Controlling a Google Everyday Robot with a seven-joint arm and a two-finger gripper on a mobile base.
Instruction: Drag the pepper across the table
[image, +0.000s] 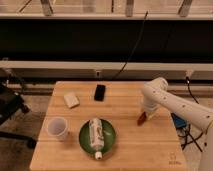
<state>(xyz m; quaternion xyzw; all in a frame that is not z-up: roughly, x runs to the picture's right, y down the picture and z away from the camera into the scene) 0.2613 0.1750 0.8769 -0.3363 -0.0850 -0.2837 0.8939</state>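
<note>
Behind the bamboo-strip table (125, 145) runs a dark wall with a pale ledge and a black cable hanging down it. Toward three o'clock from the tabletop's centre is the pepper (142, 119): small, glossy, red-brown and tapered. It looks light and fairly stiff with a slick skin, so it would likely slide easily on the smooth wood but could roll or slip from a loose pinch; the thicker middle seems the best place to grip.

Directly over it, at its twelve o'clock, hangs the gripper (145, 113) on the white, rounded arm that reaches in from four o'clock. It sits right at the pepper, but whether it has hold of it cannot be told.

Farther out, at nine o'clock from the pepper, a white bottle (96, 136) lies on a round green plate (85, 139). A pale cup (57, 127) stands beyond. At eleven o'clock lie a flat black phone (100, 92) and a small pale block (71, 100).
</note>
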